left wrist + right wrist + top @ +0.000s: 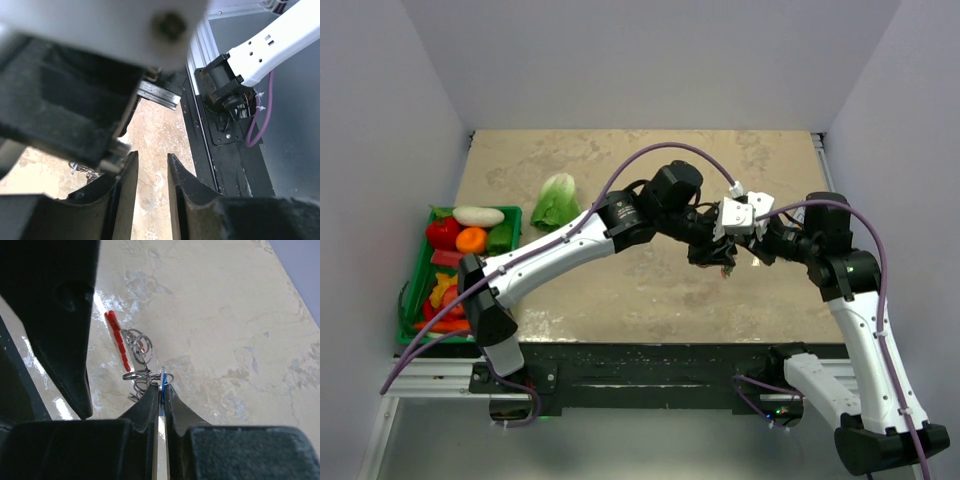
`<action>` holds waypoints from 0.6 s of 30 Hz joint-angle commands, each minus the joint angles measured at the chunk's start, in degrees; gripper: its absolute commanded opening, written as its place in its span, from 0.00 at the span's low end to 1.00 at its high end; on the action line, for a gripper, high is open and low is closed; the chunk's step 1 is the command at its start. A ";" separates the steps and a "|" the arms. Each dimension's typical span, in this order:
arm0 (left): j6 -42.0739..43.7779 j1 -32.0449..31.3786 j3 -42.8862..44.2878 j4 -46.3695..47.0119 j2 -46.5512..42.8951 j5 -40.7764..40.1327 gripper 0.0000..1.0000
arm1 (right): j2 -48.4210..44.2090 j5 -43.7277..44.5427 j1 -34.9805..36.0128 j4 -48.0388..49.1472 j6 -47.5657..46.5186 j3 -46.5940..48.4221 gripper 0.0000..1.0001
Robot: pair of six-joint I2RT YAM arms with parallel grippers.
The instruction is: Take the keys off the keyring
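Hidden: from above, both wrists cover the keyring (136, 374); what hangs on it cannot be made out.
Keyring: at mid-table (650, 295), right of centre, with its red fob (118, 342), just beyond the right gripper's (161, 389) tips.
Right gripper: pressed together on a thin blue-and-white piece (162, 376) seen edge-on; key or tag unclear.
Left gripper (152, 159): fingers parted, bare table between them.
Room: bare table far and right; green crate (417, 270) at the left edge.

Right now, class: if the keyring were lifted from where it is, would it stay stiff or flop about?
Probably floppy: the keyring is several thin wire loops linked loosely, so they would likely swing. The red fob juts out sideways and might dangle and twist. The right fingers pinch a thin blue-edged piece at its end, so it may pivot there.
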 commanded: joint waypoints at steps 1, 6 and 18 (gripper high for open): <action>-5.13 1.93 -2.23 0.58 1.02 1.13 0.31 | -2.01 -1.16 0.68 6.59 2.68 2.03 0.00; -11.62 7.55 -4.87 5.59 -0.03 8.25 0.25 | -2.19 -0.54 0.59 7.21 4.00 2.21 0.00; -13.13 9.59 -4.35 7.71 -1.09 22.22 0.24 | -1.66 0.51 0.32 9.23 6.37 1.95 0.00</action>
